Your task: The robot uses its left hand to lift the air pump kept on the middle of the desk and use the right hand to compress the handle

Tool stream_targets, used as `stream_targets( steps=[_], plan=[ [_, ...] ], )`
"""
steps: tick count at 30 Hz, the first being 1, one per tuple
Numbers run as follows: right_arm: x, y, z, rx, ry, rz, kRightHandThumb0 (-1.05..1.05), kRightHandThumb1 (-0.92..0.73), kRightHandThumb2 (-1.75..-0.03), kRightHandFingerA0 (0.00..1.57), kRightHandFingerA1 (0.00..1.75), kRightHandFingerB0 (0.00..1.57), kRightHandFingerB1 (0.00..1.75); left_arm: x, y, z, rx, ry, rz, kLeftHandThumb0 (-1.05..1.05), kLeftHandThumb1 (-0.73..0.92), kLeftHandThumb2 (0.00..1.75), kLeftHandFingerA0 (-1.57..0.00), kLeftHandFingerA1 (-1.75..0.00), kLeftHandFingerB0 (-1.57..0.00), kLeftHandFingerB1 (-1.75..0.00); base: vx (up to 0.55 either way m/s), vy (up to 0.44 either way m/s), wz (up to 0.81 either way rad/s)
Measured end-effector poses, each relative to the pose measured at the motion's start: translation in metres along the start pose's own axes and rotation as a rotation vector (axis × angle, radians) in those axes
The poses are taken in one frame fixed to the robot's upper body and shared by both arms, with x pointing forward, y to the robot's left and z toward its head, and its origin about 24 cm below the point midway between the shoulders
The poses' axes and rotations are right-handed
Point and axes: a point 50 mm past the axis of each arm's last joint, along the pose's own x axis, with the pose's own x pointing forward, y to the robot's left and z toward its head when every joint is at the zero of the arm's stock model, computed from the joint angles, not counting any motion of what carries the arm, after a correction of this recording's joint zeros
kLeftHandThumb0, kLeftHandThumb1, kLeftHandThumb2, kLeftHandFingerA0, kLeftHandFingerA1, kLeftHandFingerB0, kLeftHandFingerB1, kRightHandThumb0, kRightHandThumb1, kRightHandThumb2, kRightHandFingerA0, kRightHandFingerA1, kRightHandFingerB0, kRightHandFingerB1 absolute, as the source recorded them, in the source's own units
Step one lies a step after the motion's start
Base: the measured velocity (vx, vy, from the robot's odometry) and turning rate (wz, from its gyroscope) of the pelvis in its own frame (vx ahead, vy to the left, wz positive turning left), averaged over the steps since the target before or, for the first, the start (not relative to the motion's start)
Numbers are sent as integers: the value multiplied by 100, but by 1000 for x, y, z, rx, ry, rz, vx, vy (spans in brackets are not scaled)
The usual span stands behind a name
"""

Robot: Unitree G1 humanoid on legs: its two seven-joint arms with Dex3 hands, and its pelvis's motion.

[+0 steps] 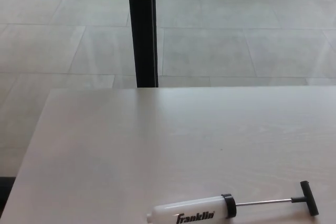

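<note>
**Franklin air pump waiting, no hand on it yet**

Franklin air pump (210, 212) lies on its side near the front edge of the desk (131, 145), toward the right of the head view rather than dead centre. Neither of the robot's hands shows in the picture, so whether their fingers are spread or closed I cannot tell.

The lift looks not yet begun. To do it well, I'd expect the left hand to come in low and close around the white barrel (189, 214), well clear of the black collar (229, 205), so the rod stays free. The right hand would then take the T-handle (310, 198) squarely and push straight along the rod (262, 201); any sideways push could bend it or twist the pump out of the left hand.

The barrel is a smooth, glossy white plastic cylinder, likely slippery. The rod is thin bright metal, drawn fully out. The handle is a short black crossbar. The desk is pale, matt wood grain; beyond it, grey floor tiles (236, 45) and a dark upright post (142, 30).
</note>
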Motion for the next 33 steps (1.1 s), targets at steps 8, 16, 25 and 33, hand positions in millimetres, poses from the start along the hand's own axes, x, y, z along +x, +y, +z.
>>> stream_targets(
  steps=[8,16,25,33],
  plan=[
    [5,-36,37,252,-139,-130,-78,-89,-67,32,53,16,29,-1,18,31,-286,-147,46,-67,83,65,-33,-77,-37,-54,0,0,0],
    [-2,-64,166,389,-579,-167,-81,-91,-68,23,54,20,34,-27,24,181,-366,-653,33,-69,65,60,-37,-76,-36,-51,0,0,0],
    [-24,-39,236,362,-838,-66,-85,-91,-68,20,56,18,35,-79,-20,272,-260,-1020,-76,-70,42,84,-47,-70,-39,-58,0,0,0],
    [-41,6,264,271,-967,82,-86,-92,-71,32,49,28,35,-116,-93,296,-60,-1206,-238,-63,56,55,-40,-53,-33,-40,0,0,0]
  ],
)
